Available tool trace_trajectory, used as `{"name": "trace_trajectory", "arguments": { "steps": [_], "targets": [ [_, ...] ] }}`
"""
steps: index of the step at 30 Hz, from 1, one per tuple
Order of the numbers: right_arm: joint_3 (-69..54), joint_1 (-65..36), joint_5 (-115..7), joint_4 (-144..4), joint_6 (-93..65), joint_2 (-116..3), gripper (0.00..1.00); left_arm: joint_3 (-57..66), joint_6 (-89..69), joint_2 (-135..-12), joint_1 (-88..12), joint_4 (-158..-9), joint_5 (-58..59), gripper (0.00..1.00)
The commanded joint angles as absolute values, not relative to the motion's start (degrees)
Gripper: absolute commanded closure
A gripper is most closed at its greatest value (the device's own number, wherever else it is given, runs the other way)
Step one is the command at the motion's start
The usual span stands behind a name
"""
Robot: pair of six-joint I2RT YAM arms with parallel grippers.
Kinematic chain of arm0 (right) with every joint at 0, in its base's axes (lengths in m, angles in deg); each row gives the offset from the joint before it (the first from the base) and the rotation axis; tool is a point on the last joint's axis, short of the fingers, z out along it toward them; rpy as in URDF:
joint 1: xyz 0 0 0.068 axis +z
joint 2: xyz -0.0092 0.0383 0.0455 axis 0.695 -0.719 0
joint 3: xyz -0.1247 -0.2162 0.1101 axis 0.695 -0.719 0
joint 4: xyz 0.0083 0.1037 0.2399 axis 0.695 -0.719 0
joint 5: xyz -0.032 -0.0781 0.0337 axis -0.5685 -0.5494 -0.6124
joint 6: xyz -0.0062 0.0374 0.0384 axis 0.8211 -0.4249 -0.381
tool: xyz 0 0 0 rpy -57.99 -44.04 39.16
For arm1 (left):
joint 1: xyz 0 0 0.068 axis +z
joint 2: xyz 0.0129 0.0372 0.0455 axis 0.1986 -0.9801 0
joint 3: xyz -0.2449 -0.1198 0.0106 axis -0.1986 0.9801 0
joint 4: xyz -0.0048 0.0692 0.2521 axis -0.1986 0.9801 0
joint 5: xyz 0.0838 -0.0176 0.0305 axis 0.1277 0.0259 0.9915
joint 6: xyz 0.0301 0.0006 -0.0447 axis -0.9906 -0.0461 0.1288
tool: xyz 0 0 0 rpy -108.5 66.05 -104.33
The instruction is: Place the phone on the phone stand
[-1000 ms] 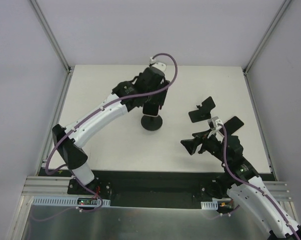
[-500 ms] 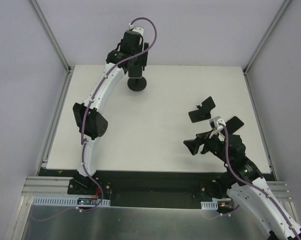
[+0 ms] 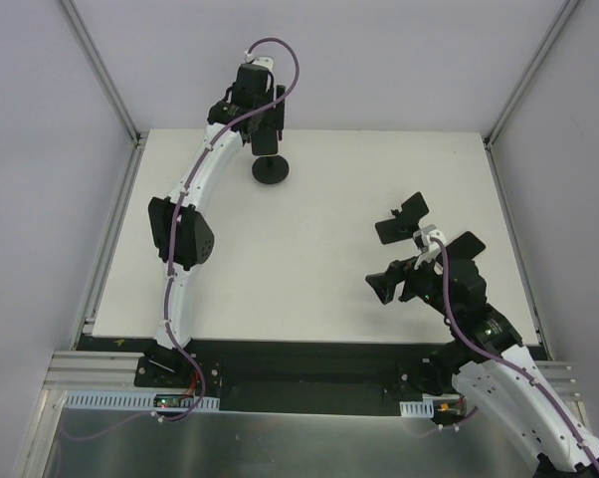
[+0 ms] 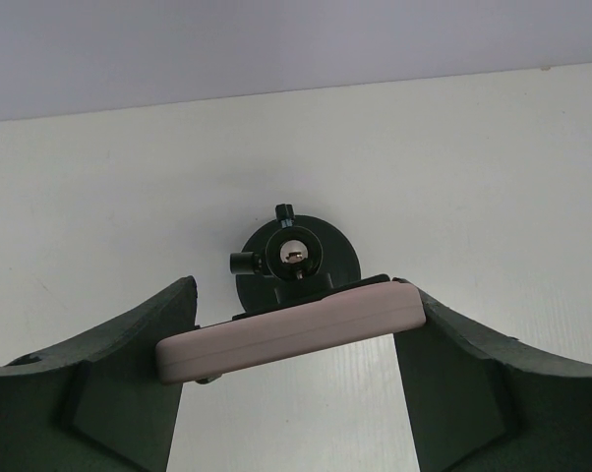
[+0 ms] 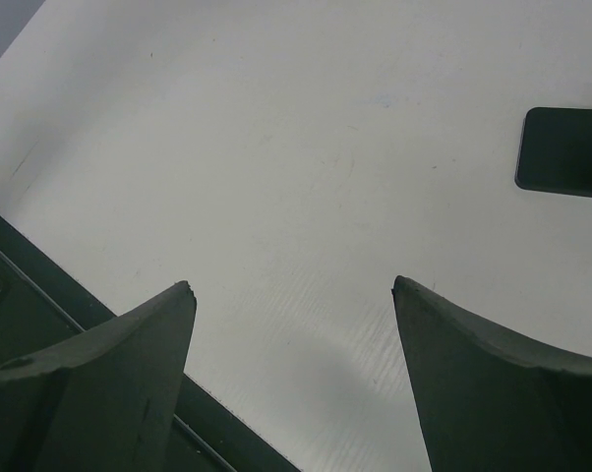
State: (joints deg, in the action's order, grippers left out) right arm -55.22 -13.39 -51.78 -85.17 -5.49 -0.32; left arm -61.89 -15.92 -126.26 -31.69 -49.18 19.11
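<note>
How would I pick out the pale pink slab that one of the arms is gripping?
Start at the far edge of the white table, where the left arm reaches out. Its hand is closed on the pale pink slab, a flat bar with rounded corners directly above a round black stand base. It is the only light-coloured item there; everything else near it is black.

I carry two tools: one left tool (image 4: 301, 300) and one right tool (image 5: 291, 290). There is one worktop (image 3: 329, 279) and one phone (image 4: 291, 334). Stands total two: one round-based stand (image 3: 271, 169) and one black angled stand (image 3: 401, 219).
</note>
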Motion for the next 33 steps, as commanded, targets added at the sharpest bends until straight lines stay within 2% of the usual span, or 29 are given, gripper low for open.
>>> {"name": "trace_trajectory", "arguments": {
  "steps": [1, 16, 17, 18, 19, 21, 22, 23, 26, 29, 30, 33],
  "targets": [
    [-52.56, -13.61, -52.4, -83.68, -5.87, 0.13, 0.16, -65.91, -13.53, -125.32, -30.79, -60.83, 21.28, 1.0],
    [-52.56, -13.61, -55.3, -87.64, -7.1, 3.83, 0.16, -65.82, -16.77, -128.32, -30.71, -65.41, 19.88, 0.99],
    [-52.39, -13.61, -55.12, -87.55, -7.1, 3.65, 0.16, -65.48, -16.86, -128.23, -30.79, -65.41, 19.53, 0.94],
    [-52.13, -13.61, -54.77, -87.46, -8.66, 3.56, 0.16, -65.04, -16.86, -127.7, -30.79, -65.49, 19.44, 0.84],
    [-51.86, -13.53, -54.42, -87.37, -8.77, 3.21, 0.17, -64.77, -16.86, -127.35, -30.79, -65.41, 19.44, 0.49],
    [-51.86, -13.53, -54.42, -87.11, -8.86, 2.77, 0.16, -63.63, -16.78, -125.95, -30.79, -65.32, 19.27, 0.15],
    [-51.77, -13.53, -54.42, -87.11, -8.68, 2.6, 0.16, -62.76, -16.95, -125.16, -30.79, -65.23, 19.09, 0.05],
    [-51.77, -13.53, -54.85, -87.11, -8.68, 2.51, 0.17, -62.22, -16.86, -124.28, -30.79, -65.14, 19.26, 0.01],
    [-50.81, -13.61, -55.74, -87.28, -9.82, 1.98, 0.17, -60.99, -16.16, -119.1, -30.79, -63.31, 18.83, 0.01],
    [-49.75, -13.53, -55.73, -88.6, -11.05, 1.37, 0.17, -59.5, -13.36, -111.11, -30.88, -58.48, 15.58, 0.01],
    [-49.49, -13.53, -56.78, -89.73, -11.4, 1.02, 0.17, -57.58, -12.13, -105.08, -30.88, -57.68, 14.53, 0.01],
    [-49.92, -13.53, -64.05, -92.9, -13.68, -2.75, 0.16, -41.35, -6.07, -90.24, -31.76, -59.24, 10.92, 0.01]
  ]
}}
